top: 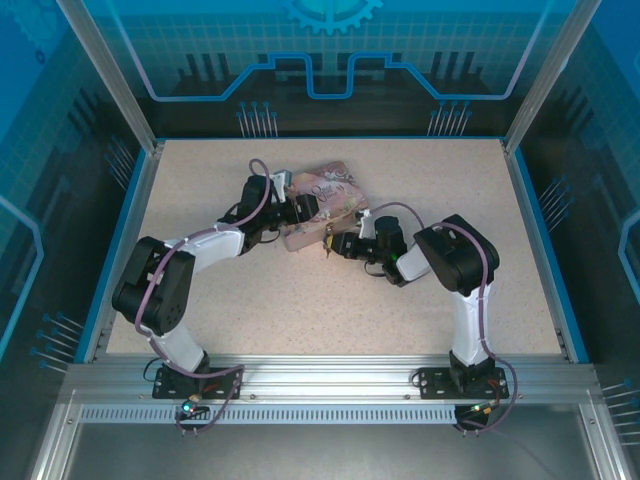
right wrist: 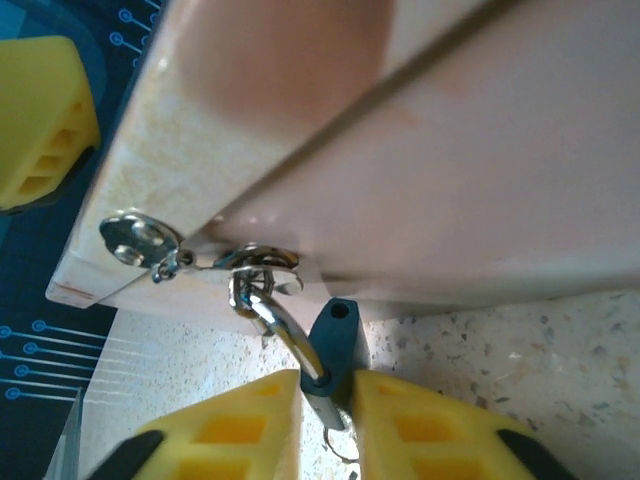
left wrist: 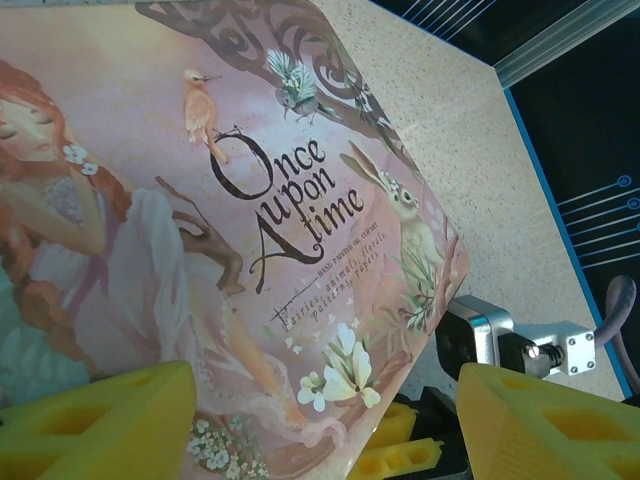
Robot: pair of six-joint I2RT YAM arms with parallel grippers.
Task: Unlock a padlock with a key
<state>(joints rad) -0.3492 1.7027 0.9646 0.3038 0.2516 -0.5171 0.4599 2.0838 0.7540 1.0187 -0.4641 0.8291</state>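
Padlock already unlocked
Right hand (right wrist: 325, 405) grips padlock body; left hand (left wrist: 320, 420) open above tin (left wrist: 200, 200).

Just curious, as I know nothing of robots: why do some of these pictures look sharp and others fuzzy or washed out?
Top external: evenly lit, sharp, the pink box small. Left wrist: the box lid crisp, its lettering readable; the yellow fingers soft at the bottom edge. Right wrist: the box wall blurred and glaring; the metal hasp and dark padlock body sharper.
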